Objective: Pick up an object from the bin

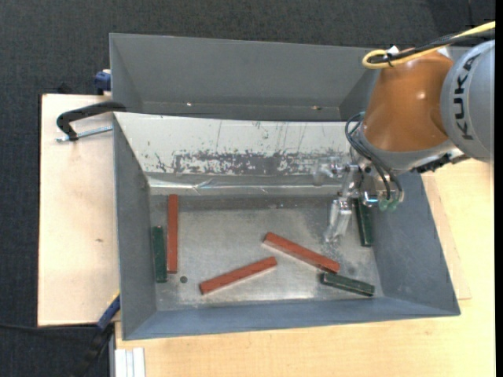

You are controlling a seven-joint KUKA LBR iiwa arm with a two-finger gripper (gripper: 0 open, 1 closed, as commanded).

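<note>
Light wood lies under a grey metal bin (236,77) holding a few loose flat sticks, some reddish-brown and some dark green. At the bin's right side the robot's gripper (350,220) hangs low, just beside a short dark green rigid stick (365,226) near the right wall. Whether the gripper is open or closed cannot be told. That stick looks light, stiff and smooth, and is probably best pinched across its narrow width, mid-length.

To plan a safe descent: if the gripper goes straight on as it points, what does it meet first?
Probably the gripper meets the bare bin floor, close beside the right end of the nearest red bar; a dark green bar is near. Depth is unclear.
</note>
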